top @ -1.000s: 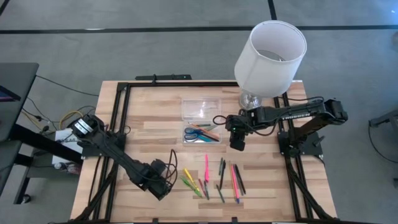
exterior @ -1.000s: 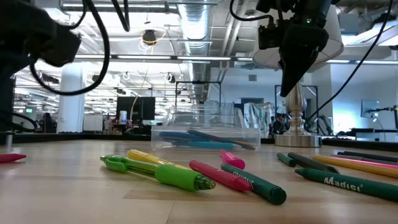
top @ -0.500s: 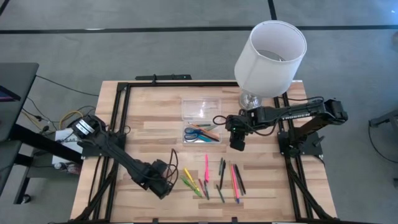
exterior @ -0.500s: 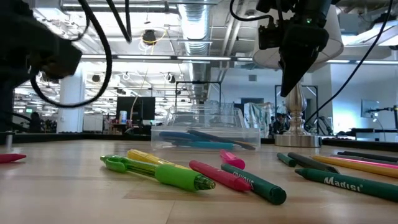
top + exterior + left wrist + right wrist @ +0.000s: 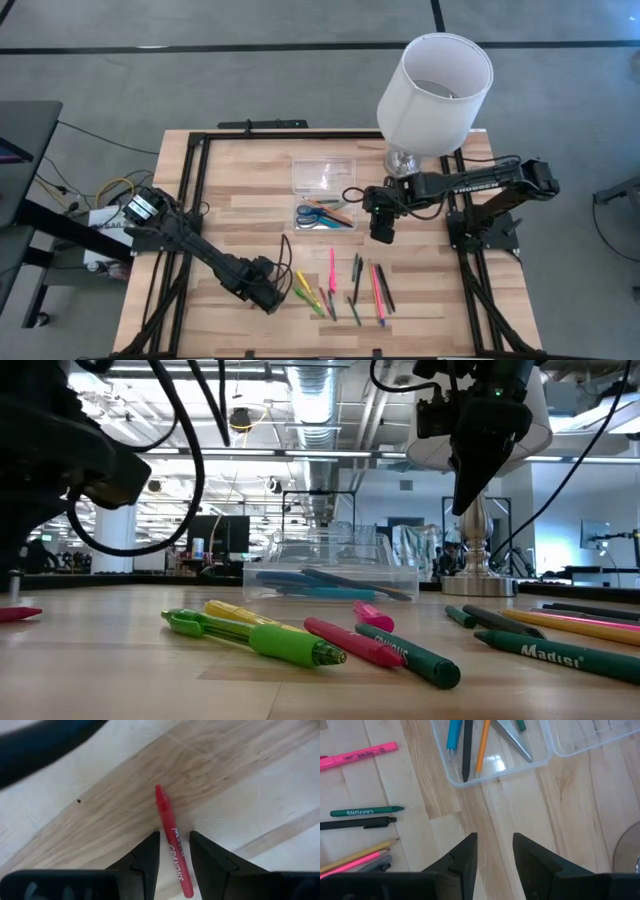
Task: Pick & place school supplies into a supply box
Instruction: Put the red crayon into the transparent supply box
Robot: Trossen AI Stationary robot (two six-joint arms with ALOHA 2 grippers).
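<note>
At the table's near left, our left end effector (image 5: 172,851) hangs with fingers apart astride a red crayon (image 5: 172,837); closing off-centre could roll it away. Farther right, our right end effector (image 5: 495,851) waits empty, fingers apart, beside the supply box (image 5: 325,215), which already holds scissors (image 5: 312,213).

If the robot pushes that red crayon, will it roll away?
Probably: the red crayon looks round and lies flat on the smooth table. It looks thin and stiff, so likely light. The left gripper straddles it with fingers open.
</note>
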